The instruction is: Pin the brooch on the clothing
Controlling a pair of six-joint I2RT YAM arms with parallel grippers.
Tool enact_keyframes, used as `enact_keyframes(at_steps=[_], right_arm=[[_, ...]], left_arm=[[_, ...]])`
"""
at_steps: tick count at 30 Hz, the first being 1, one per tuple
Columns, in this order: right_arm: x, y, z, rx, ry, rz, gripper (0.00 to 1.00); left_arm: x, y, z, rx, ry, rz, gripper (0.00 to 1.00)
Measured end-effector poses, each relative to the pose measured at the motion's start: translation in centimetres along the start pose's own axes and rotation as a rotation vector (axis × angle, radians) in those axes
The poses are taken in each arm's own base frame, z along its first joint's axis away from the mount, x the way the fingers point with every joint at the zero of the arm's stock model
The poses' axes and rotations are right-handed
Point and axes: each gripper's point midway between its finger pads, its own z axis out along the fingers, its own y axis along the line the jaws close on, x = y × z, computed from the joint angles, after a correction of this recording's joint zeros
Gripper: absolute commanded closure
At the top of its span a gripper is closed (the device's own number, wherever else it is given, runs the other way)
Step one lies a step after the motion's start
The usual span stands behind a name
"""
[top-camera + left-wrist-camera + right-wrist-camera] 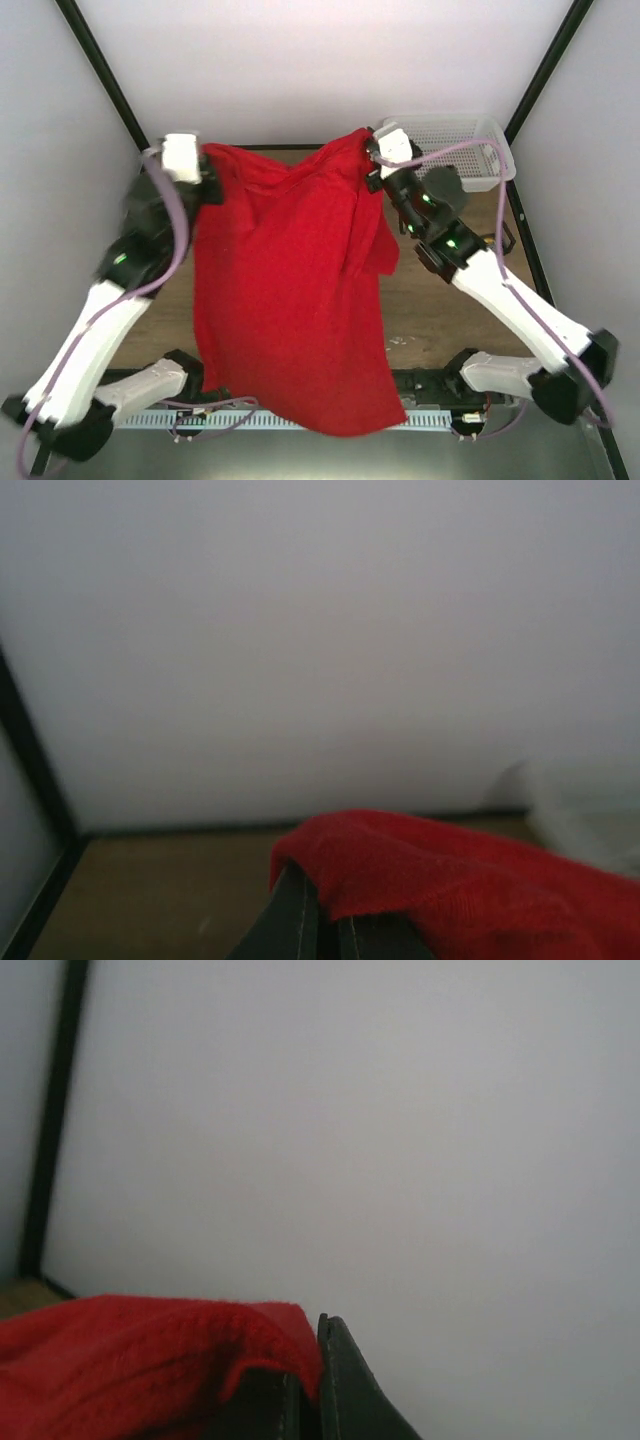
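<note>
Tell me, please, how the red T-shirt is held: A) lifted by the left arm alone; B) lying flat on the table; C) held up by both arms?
C: the jaws of the left arm and right arm each clamp an upper corner of the red T-shirt.

The left gripper (322, 920) has its dark fingers pressed together on a fold of the red T-shirt (470, 880), which drapes rightward above the wooden desk (150, 900); behind stand a white wall (320, 630) and a black frame post (25, 760)
</note>
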Motion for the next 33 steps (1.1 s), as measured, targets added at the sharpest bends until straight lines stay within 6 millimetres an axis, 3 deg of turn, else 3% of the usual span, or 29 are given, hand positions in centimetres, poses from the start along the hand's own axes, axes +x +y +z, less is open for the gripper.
enact_keyframes(at_steps=[2,3,4,5,7,8,10,12,14,17,19,22,25,27,29,33], right_arm=[[5.7,-0.7,2.7,0.016,0.08,-0.012,0.99],[8.8,-1.0,4.4,0.022,0.122,-0.016,0.87],[11.2,-1.0,5.8,0.025,0.151,-0.019,0.66],[14.0,-1.1,7.4,0.03,0.185,-0.018,0.43],[19.9,-0.7,10.9,0.026,0.261,-0.03,0.2],[23.4,-0.4,13.1,0.022,0.326,-0.04,0.13],[28.7,0.3,16.5,0.019,0.441,-0.044,0.01],[33.1,0.8,18.5,0.019,0.567,-0.035,0.0],[36.3,1.5,17.6,0.004,0.69,-0.032,0.0],[38.2,1.9,14.8,-0.013,0.847,0.01,0.0],[37.7,2.1,13.4,-0.029,0.904,0.065,0.0],[35.5,2.4,12.1,-0.052,0.926,0.157,0.0],[32.6,3.4,10.0,-0.114,0.917,0.279,0.0],[31.6,4.9,7.8,-0.179,0.921,0.372,0.0],[31.7,6.6,5.3,-0.246,0.945,0.458,0.0],[34.9,10.8,-1.9,-0.354,1.086,0.635,0.0]], left_arm=[[5.4,0.6,4.9,-0.09,0.124,0.034,1.0],[9.1,1.8,7.8,-0.15,0.199,0.042,1.0],[11.7,2.8,9.5,-0.189,0.252,0.043,0.97],[15.0,4.5,11.6,-0.245,0.321,0.043,0.82],[20.1,7.6,15.2,-0.338,0.43,0.035,0.43],[22.8,9.3,17.3,-0.381,0.505,0.029,0.29],[26.2,11.7,21.5,-0.427,0.591,0.022,0.13],[28.4,13.0,23.5,-0.443,0.646,0.024,0.01],[29.9,13.2,23.2,-0.429,0.709,0.031,0.0],[28.7,12.3,21.6,-0.387,0.734,0.018,0.0],[26.1,11.4,20.0,-0.346,0.7,-0.002,0.0],[22.1,9.5,17.1,-0.251,0.62,-0.057,0.03],[20.8,6.3,13.9,-0.079,0.567,-0.171,0.05],[22.4,3.3,11.7,0.058,0.582,-0.268,0.05],[25.8,0.2,9.7,0.168,0.652,-0.35,0.05],[34.4,-5.8,4.5,0.305,0.884,-0.449,0.04]])
